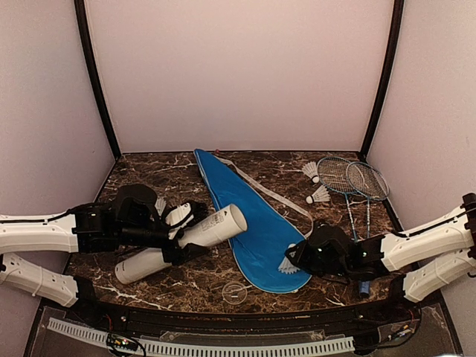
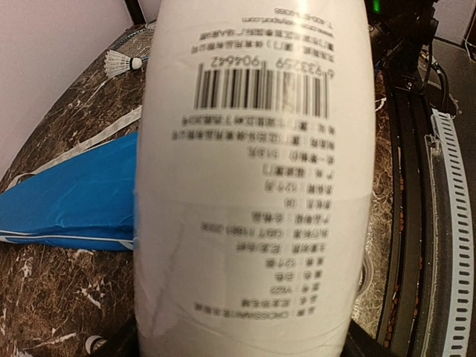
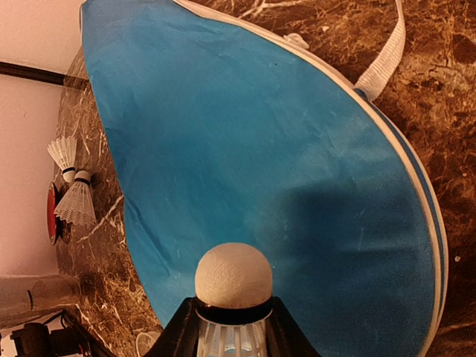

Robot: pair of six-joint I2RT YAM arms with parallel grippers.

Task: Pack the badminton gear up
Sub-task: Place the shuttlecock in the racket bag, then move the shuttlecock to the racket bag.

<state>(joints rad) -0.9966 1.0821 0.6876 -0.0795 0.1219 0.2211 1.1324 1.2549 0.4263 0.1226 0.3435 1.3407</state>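
White tube [image 2: 253,186] in left hand [image 1: 187,233]

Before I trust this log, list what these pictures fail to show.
- Left wrist: long white printed tube fills the frame, hiding the left pincer's grip.
- Right wrist: held white feathered shuttlecock, feathers cut off by bottom edge.
- Top: blue racket handles mostly covered by right arm.

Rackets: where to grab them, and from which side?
Probably the blue handle of the rackets, from above, jaws across it. They lie flat with shafts running toward the near edge. The shafts are thin, and the heads are only strings.
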